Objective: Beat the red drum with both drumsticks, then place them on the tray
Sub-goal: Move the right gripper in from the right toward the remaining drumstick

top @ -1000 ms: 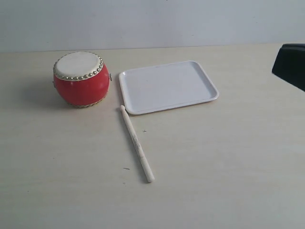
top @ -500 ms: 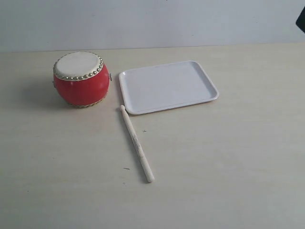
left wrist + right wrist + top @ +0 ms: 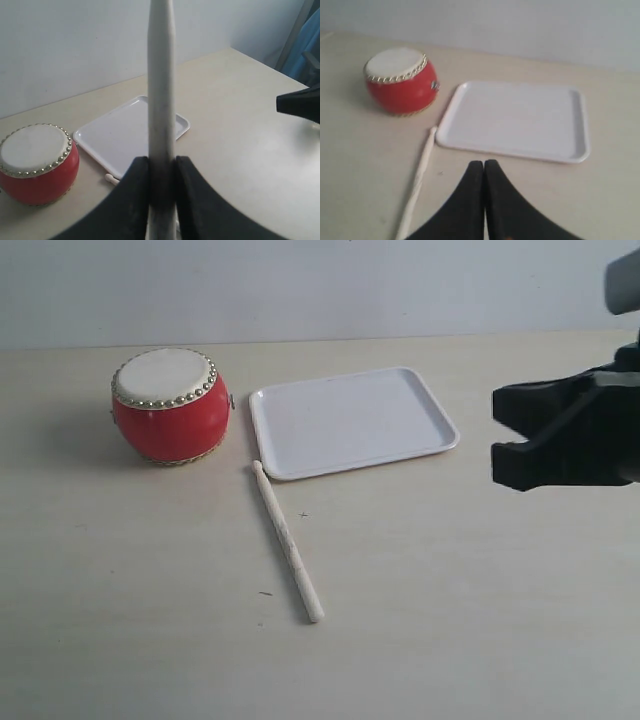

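A pale wooden table (image 3: 450,620) fills the scene, backed on the far side by a plain light wall (image 3: 320,285).

The white tray (image 3: 350,420) lies flat on the table a little right of centre and toward the far side. It has rounded corners and a low rim, and nothing is on it.

The red drum (image 3: 170,405) stands upright just left of the tray, close to it but apart. Its cream skin faces up and gold studs ring its rims.

The right gripper (image 3: 484,167) hangs above the table at the right edge of the scene, to the right of the tray and a little nearer than it. Its black fingers (image 3: 470,200) are pressed flat against each other and hold nothing.

The left gripper (image 3: 161,167) appears only in its own wrist view, raised above the table. Its two dark fingers (image 3: 137,190) are clamped on the held drumstick (image 3: 161,75). That stick runs up between them and out of the picture, crossing in front of the tray.

The loose drumstick (image 3: 288,545) lies on the table. Its far tip is at the tray's near-left corner, and I cannot tell whether the two touch. The stick runs from there toward the near side, slanting slightly right.
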